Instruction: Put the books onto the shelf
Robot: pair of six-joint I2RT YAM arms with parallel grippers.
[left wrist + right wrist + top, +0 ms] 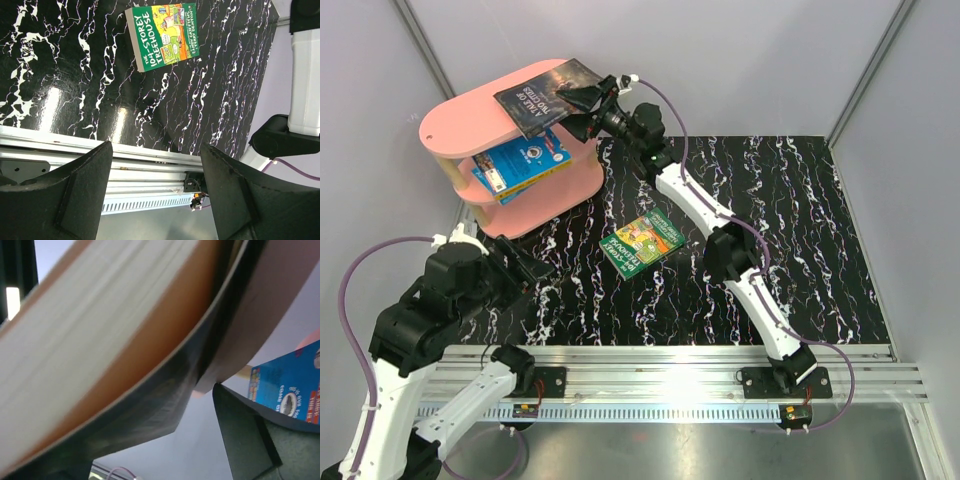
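A dark book (542, 93) lies on the top board of the pink shelf (460, 118), with one corner past the board's edge. My right gripper (588, 104) is at that corner, open. In the right wrist view the dark book (100, 340) fills the left side, a gap separates it from my one visible finger (250, 435), and the other finger is hidden. Blue books (525, 160) rest on the middle tier. A green book (642, 243) lies flat on the black marbled table (800, 200). My left gripper (523, 266) hovers open and empty near the table's front left, apart from the green book (162, 35).
The shelf stands at the back left corner against the grey walls. An aluminium rail (670, 375) runs along the near edge. The right arm (720, 230) stretches diagonally over the table, just right of the green book.
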